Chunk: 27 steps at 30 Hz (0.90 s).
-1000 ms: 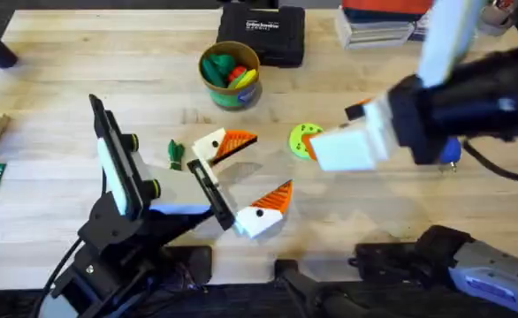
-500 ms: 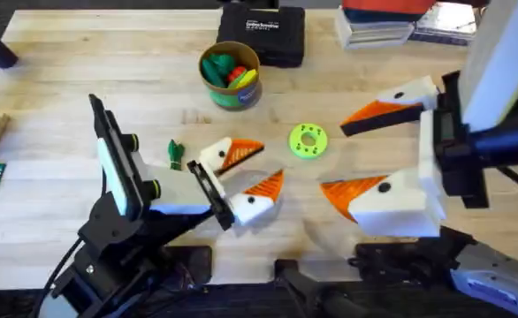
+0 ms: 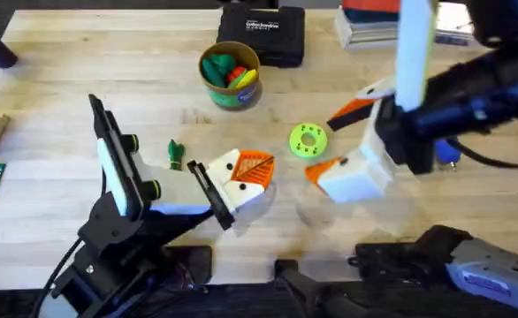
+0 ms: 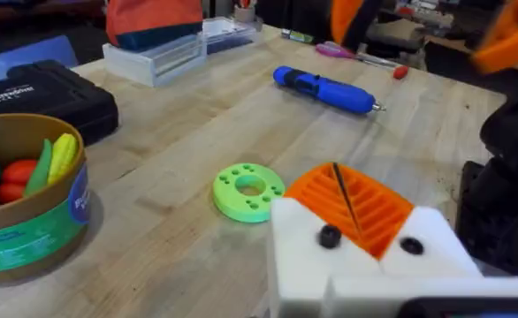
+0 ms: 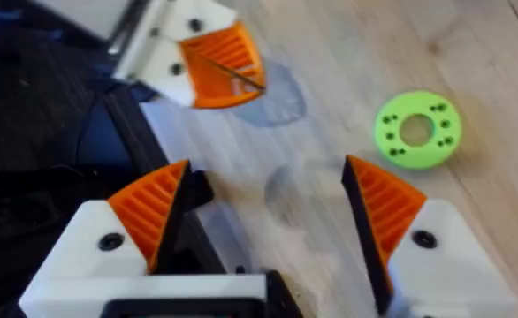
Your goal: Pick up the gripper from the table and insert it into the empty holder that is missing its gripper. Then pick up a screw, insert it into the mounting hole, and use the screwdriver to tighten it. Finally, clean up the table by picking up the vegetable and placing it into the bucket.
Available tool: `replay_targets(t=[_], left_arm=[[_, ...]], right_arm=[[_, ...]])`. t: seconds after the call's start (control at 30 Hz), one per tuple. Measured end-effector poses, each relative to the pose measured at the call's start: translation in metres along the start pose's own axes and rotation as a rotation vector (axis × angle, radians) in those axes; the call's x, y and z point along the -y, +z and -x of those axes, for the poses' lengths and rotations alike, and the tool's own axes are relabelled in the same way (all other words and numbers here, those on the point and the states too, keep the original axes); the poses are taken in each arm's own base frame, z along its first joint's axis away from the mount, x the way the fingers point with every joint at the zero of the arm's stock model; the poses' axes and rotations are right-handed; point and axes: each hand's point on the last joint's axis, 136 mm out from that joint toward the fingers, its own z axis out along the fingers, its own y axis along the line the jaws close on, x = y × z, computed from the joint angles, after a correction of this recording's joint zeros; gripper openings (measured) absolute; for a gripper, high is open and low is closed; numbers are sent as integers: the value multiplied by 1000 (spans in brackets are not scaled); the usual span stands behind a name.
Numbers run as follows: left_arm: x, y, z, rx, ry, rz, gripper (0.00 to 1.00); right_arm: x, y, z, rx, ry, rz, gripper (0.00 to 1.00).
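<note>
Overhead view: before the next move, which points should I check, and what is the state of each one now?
1. Right gripper open and empty: ok.
2. Left gripper shut: ok.
3. Screw held between the left pads: cannot tell.
4. Screwdriver lying free, nothing on it: ok.
5. Vegetable inside the bucket: not ok, it lies beside the left arm.
6. Bucket upright: ok.

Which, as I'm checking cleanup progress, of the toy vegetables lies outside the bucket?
The small dark-green vegetable, lying alone on the bare table. The others, green, red and yellow, all sit inside the bucket.
</note>
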Motion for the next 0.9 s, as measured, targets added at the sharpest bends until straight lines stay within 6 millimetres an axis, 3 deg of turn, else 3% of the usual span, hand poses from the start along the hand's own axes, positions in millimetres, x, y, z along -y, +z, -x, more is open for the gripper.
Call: replay_targets(t=[0.13,0.3,0.43,0.53,0.6,0.73,0.9], left_arm=[[0,0,0,0,0,0,6],[0,0,0,0,0,0,6],[0,0,0,0,0,0,6],[0,0,0,0,0,0,6],[0,0,0,0,0,0,6],[0,0,0,0,0,0,6],[0,0,0,0,0,0,6]], right_arm=[[36,10,-2,-47,98,-64,992],[103,8,-10,-53,279,-176,992],[184,-15,-27,-9,446,-378,994],[239,-42,-54,13,576,-532,994],[266,-58,-75,23,656,-605,994],[298,-79,-119,0,782,-681,994],[317,-87,-164,-73,823,-688,994]])
